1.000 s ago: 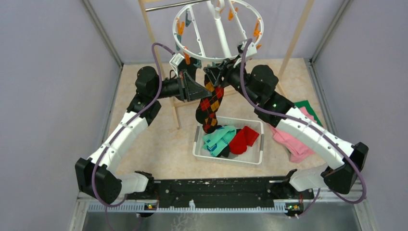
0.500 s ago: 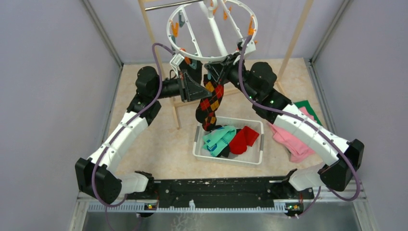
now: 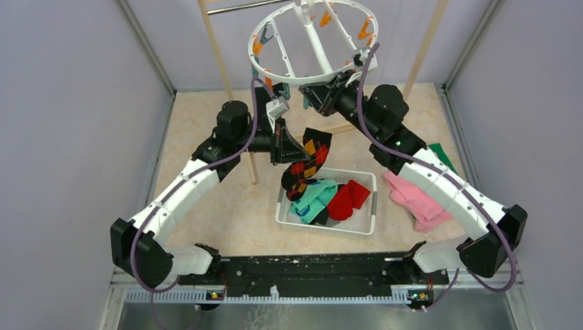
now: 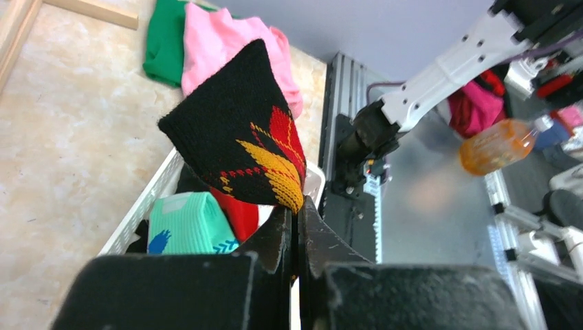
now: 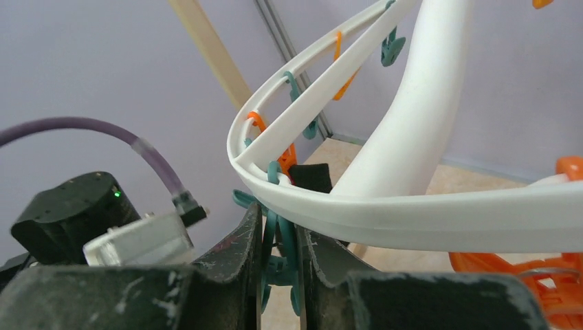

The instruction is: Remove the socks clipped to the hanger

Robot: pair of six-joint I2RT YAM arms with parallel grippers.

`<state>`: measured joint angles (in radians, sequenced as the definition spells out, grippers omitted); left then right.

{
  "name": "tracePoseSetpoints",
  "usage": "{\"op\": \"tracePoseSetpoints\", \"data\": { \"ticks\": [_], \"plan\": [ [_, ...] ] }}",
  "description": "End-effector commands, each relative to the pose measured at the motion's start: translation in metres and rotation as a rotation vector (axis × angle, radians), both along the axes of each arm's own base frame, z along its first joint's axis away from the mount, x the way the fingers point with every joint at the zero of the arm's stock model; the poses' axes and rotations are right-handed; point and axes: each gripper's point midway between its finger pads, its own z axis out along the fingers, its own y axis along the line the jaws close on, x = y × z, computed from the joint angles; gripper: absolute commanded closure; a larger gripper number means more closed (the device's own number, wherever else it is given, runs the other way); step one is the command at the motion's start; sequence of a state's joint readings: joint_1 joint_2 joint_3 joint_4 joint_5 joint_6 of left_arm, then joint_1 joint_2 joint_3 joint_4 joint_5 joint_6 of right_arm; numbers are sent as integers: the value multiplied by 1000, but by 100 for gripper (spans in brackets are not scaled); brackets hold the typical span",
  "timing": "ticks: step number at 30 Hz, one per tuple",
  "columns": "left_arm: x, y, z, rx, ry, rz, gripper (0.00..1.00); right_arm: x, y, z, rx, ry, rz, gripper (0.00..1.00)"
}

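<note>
The white ring hanger hangs at the top centre. My left gripper is shut on the middle of the black argyle sock, which hangs free of the clips with its toe over the white basket. The left wrist view shows the sock pinched between the gripper's tips. My right gripper is at the ring's near edge. In the right wrist view it is shut on a teal clip under the hanger ring. A teal sock and a red sock lie in the basket.
The wooden rack posts stand either side of the hanger. A pink cloth and a green cloth lie right of the basket. Orange clips dangle from the ring's far side. Grey walls close in both sides.
The argyle sock has come off the clip. My left gripper has moved right and down with it. The hanger has swung back to the right, with the right gripper now shut on the clip.
</note>
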<state>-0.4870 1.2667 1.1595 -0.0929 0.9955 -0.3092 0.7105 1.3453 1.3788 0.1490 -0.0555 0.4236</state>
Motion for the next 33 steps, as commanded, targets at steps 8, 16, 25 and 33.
{"op": "tracePoseSetpoints", "data": {
  "ticks": [8,16,25,33],
  "plan": [
    [-19,-42,-93,320,-309,-195,51,-14,-28,39,94,-67,-17,100],
    [-25,-14,-92,454,-414,-174,1,-16,-34,36,81,-57,-27,100],
    [0,40,-12,322,-343,91,1,-21,-47,27,78,-30,-44,100],
    [47,78,32,209,-270,279,1,-32,-60,30,89,-26,-47,100]
  ]
}}
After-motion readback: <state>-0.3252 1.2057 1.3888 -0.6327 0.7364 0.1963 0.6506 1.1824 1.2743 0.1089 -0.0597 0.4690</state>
